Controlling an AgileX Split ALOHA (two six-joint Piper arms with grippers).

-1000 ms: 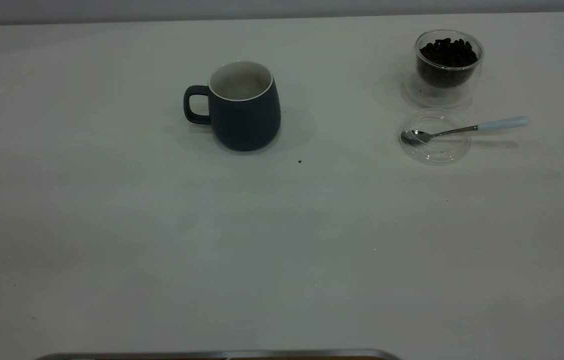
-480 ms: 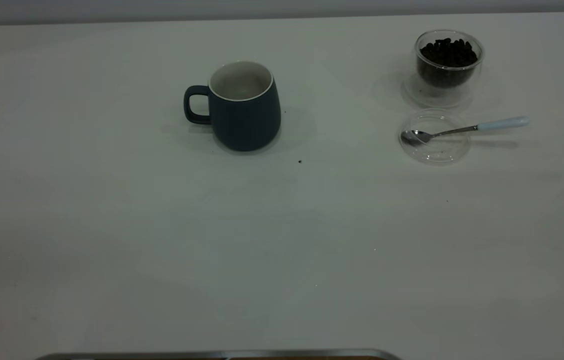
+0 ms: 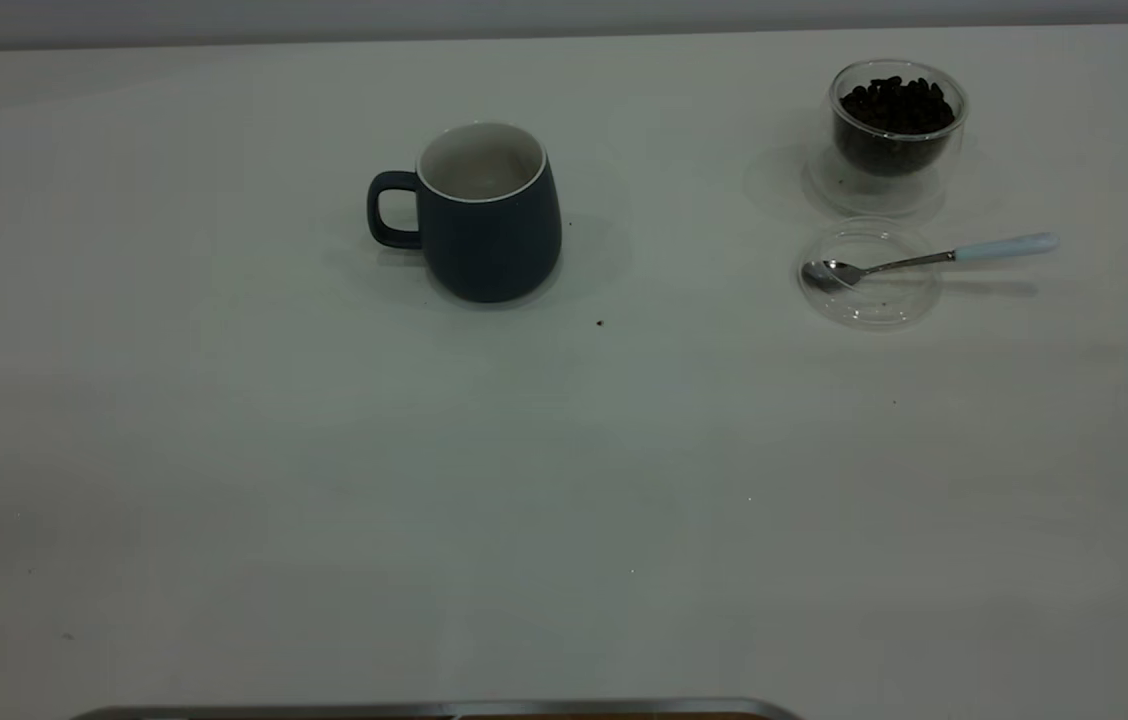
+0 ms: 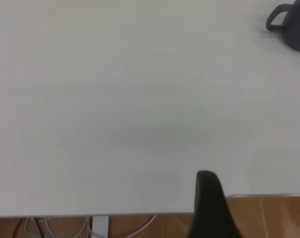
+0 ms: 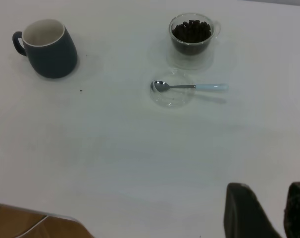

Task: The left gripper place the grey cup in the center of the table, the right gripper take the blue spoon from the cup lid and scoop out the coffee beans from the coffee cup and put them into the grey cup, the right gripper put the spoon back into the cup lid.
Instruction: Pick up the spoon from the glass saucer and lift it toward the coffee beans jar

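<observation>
The grey cup (image 3: 489, 225) stands upright and empty a little left of the table's (image 3: 564, 480) middle, handle to the left. At the far right the coffee cup (image 3: 897, 140) holds the coffee beans (image 3: 896, 103). Just in front of it lies the cup lid (image 3: 869, 290), and the blue spoon (image 3: 924, 258) rests with its bowl in the lid and its handle pointing right. Neither arm shows in the exterior view. My right gripper (image 5: 270, 191) hovers part open and empty over the near right table, far from the spoon (image 5: 189, 87). My left gripper (image 4: 209, 198) sits at the near table edge, far from the cup (image 4: 294, 27).
A small dark speck (image 3: 600, 323) lies in front of the grey cup. A metal edge (image 3: 424, 710) runs along the near side of the table. Past the table edge, the left wrist view shows cables (image 4: 56, 228) on a wooden floor.
</observation>
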